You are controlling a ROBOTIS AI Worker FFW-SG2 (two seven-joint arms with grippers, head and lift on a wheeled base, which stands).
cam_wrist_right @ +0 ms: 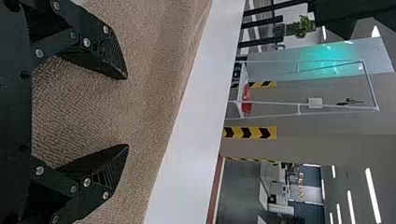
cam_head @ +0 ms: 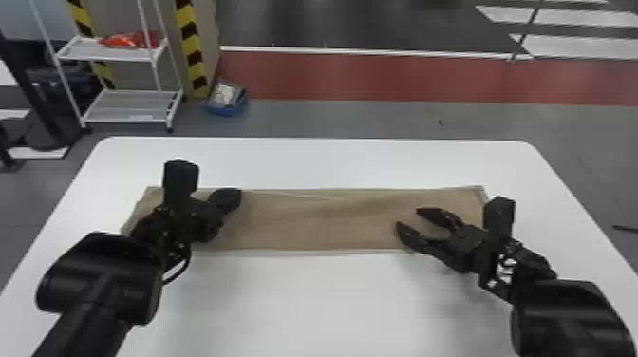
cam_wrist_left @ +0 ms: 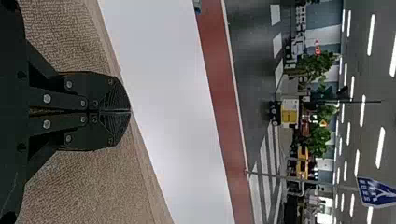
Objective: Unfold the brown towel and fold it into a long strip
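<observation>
Site: indoor workshop hall, identified by yellow-and-black hazard tape [cam_head: 191,45], red floor lane [cam_head: 379,78] and ceiling strip lights [cam_wrist_left: 371,35].

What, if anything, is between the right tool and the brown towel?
Nothing visible. The right tool is open over the right-hand part of the brown towel, and the right wrist view shows only cloth between its fingers.

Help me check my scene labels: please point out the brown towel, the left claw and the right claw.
Brown towel [cam_head: 323,220]: head view, on its middle stretch between the claws.
Left claw [cam_wrist_left: 127,111]: left wrist view, where its closed fingertips meet.
Right claw [cam_wrist_right: 127,112]: right wrist view, midway between its parted fingertips.
</observation>
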